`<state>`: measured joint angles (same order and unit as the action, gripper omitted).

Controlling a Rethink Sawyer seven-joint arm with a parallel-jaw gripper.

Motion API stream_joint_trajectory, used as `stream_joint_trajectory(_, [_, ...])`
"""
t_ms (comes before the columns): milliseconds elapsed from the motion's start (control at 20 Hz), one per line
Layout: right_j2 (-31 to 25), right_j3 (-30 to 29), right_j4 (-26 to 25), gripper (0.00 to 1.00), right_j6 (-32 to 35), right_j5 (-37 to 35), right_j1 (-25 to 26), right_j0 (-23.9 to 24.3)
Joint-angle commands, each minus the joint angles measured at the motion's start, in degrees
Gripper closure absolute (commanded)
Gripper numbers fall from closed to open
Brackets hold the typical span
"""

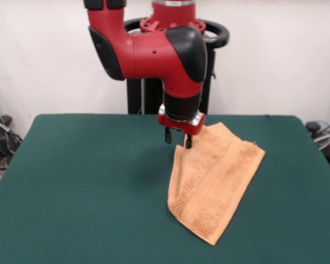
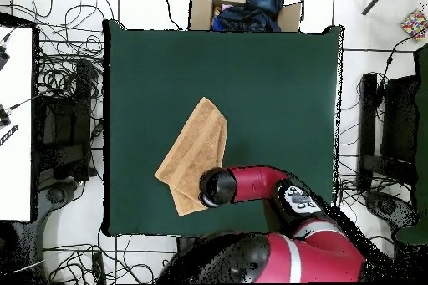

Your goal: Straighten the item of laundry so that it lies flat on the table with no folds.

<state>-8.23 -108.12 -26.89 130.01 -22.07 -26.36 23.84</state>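
The light orange towel (image 1: pixel 214 176) lies folded over itself on the dark green table (image 1: pixel 82 181), right of centre in the front view, as a long slanted strip with a doubled layer along its left side. My gripper (image 1: pixel 177 139) points straight down over the towel's far left corner. Its fingers stand apart, and the fingertip on the right in the front view is at the towel's edge. In the overhead view the towel (image 2: pixel 194 152) runs diagonally on the table (image 2: pixel 276 89), and the arm's wrist (image 2: pixel 217 188) covers its near corner and hides the gripper.
A cardboard box (image 2: pixel 201 10) with dark clothes stands past the table's far edge in the overhead view. Cables lie on the floor at the left (image 2: pixel 67 89). A white surface (image 2: pixel 15 123) is at the far left, and black equipment (image 2: pixel 389 123) at the right.
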Motion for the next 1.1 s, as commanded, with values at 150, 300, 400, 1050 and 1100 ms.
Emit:
stream_joint_trajectory(150, [1.8,8.1,-3.3,0.00,3.2,7.2,1.0,-4.2])
stream_joint_trajectory(300, [1.3,8.0,-2.4,0.00,3.7,8.3,1.4,-3.9])
stream_joint_trajectory(400, [2.3,8.1,-2.5,0.00,4.3,8.9,1.1,-4.9])
stream_joint_trajectory(1050, [8.5,12.3,-8.5,0.00,1.6,9.3,0.4,-10.2])
stream_joint_trajectory(1100, [8.2,12.5,-8.8,0.00,1.1,8.7,0.1,-10.0])
